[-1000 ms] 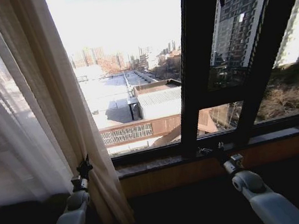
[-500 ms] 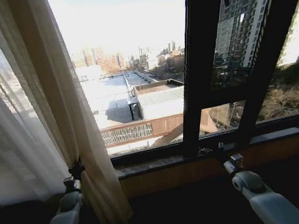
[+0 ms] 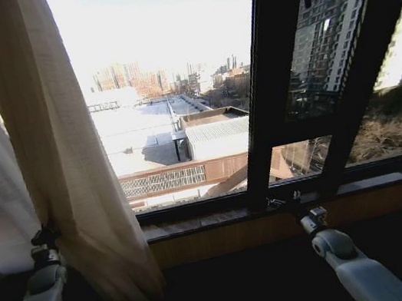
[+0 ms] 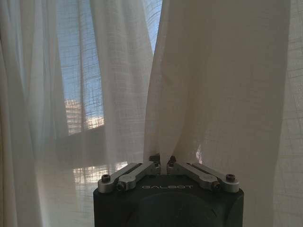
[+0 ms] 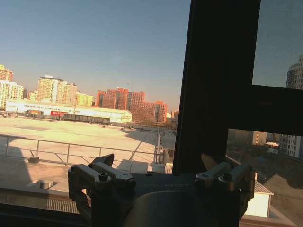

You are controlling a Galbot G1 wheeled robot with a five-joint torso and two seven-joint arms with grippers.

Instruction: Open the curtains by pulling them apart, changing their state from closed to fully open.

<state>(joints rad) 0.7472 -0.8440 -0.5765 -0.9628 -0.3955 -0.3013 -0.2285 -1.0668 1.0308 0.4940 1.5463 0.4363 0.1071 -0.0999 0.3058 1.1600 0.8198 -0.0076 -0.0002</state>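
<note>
Head view: high, looking forward and down at the window frame [image 3: 282, 81] and sill.
Left wrist view: very near the curtains [image 4: 213, 94], facing them.
Right wrist view: near the glass, facing outdoors.
Shared: window frame, rooftops.

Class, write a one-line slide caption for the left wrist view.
Left gripper shut on a fold of the thicker beige curtain, daylight behind.

Window: large pane [image 3: 174, 85] with a dark frame [image 3: 280, 66] of thick uprights.
Sill: brown ledge [image 3: 221, 221] under the glass.
Outside: flat rooftops [image 3: 152, 139], a tall tower [image 3: 325, 12], distant blocks, clear sky.
Light: bright daylight; dim below the sill.
</note>
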